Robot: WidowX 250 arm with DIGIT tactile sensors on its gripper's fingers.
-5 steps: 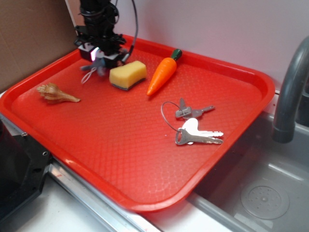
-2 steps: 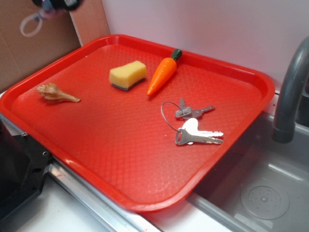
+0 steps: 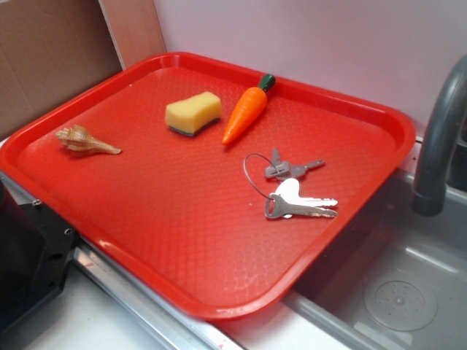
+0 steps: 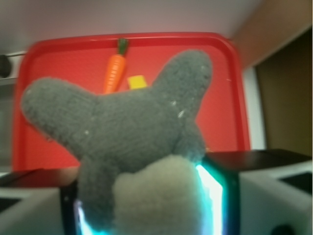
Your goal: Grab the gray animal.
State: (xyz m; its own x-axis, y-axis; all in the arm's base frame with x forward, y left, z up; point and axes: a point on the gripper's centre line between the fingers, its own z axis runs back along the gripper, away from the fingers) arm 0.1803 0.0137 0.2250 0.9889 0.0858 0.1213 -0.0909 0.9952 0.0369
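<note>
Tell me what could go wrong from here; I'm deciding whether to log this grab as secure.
1. In the wrist view the gray animal fills the frame, limbs splayed and hanging free; the contact of the pincer itself is hidden, so a shallow hold might slip.
2. The red tray lies far below, so a drop could land near the carrot or off the tray.

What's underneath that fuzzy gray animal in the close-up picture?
Beneath the gray animal lies the red tray, with the carrot and a corner of the yellow sponge visible. The toy's body hides the remaining tray.
</note>
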